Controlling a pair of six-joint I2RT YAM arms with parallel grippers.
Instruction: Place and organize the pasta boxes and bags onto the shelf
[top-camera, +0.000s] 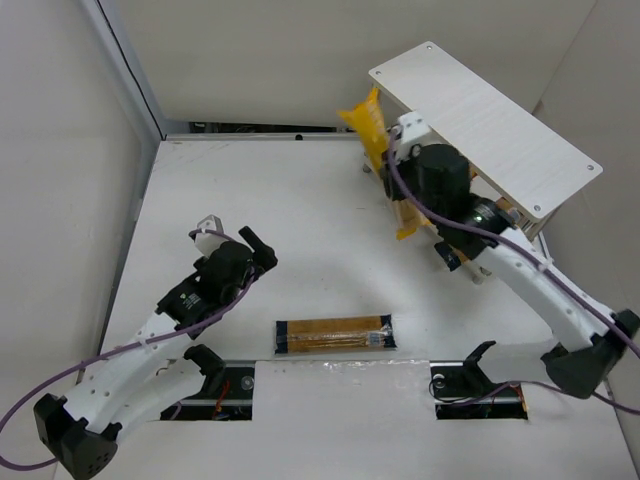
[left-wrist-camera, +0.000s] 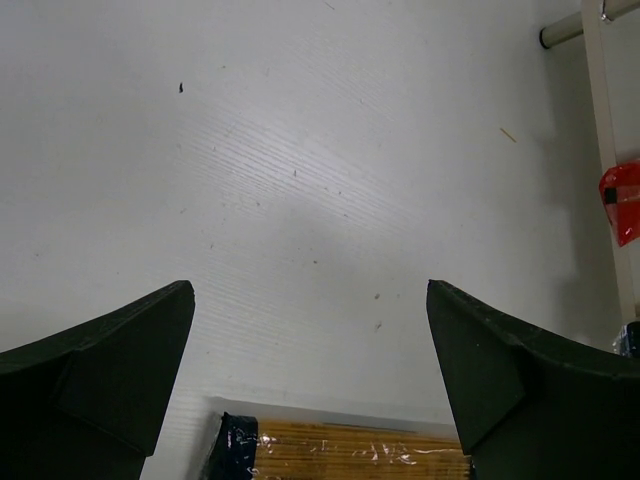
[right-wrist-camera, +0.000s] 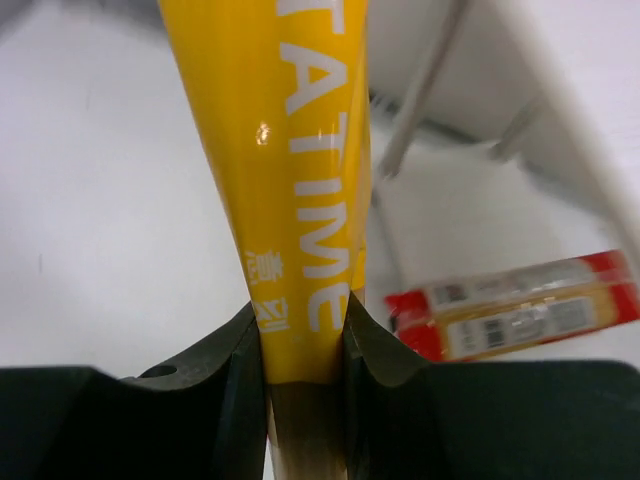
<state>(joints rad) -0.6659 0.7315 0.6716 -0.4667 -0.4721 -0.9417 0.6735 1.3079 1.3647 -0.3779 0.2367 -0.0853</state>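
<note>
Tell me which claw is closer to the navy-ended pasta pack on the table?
Left. The left claw hangs open near the navy-ended pack; the right claw is by the shelf, gripping a yellow pack.

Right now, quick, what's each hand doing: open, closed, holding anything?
Left hand: open, holding nothing.
Right hand: closed on the yellow pack.
</note>
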